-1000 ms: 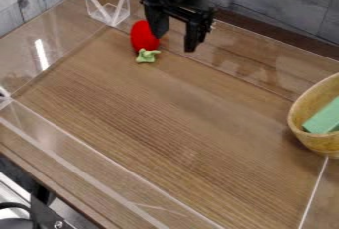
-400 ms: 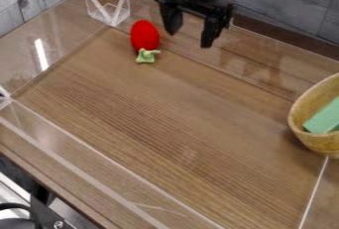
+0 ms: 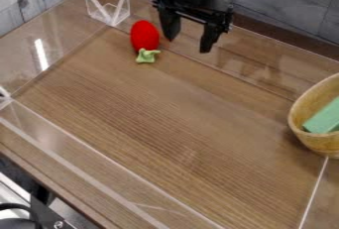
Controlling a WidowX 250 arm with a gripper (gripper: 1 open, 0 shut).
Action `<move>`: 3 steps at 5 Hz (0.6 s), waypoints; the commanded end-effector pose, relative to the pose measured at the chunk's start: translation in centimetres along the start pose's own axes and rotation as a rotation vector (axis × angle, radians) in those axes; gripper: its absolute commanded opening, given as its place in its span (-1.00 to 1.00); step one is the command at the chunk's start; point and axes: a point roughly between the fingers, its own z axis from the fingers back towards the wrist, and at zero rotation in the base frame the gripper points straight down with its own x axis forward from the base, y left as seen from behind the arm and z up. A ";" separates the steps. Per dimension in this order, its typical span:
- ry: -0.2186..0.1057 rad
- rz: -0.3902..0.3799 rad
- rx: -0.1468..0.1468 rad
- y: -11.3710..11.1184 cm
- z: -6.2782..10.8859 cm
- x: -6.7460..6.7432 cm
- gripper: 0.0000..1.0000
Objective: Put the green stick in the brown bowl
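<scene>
A wooden table (image 3: 159, 124) with a straight brown grain fills most of the view, seen from above at an angle. A low wall of clear, glossy plastic (image 3: 40, 55) runs around its edges, catching pale reflections.

At the top centre hangs one black robot gripper (image 3: 188, 41), its two dark fingers pointing down and spread apart with nothing between them. It hovers just above the tabletop near the back wall; the arm above it is cut off by the top edge.

Just to the left of the gripper lies one strawberry toy (image 3: 145, 39), red and rounded, with a small pale green leafy tip toward the viewer. It rests on the wood, apart from the fingers.

At the right edge sits one brown bowl (image 3: 307, 124), smooth in texture and tan in colour, partly cut off by the frame. Inside it lies one green stick (image 3: 323, 117), a flat, smooth, mint-green piece leaning against the bowl's inner wall; its far end runs out of view.

A grey plank wall (image 3: 279, 5) stands behind the table.
</scene>
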 end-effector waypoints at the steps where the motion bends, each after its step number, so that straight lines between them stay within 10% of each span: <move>1: -0.034 0.041 0.008 1.0 0.9 0.6 1.00; 3: -0.033 0.012 -0.019 2.7 2.4 1.2 1.00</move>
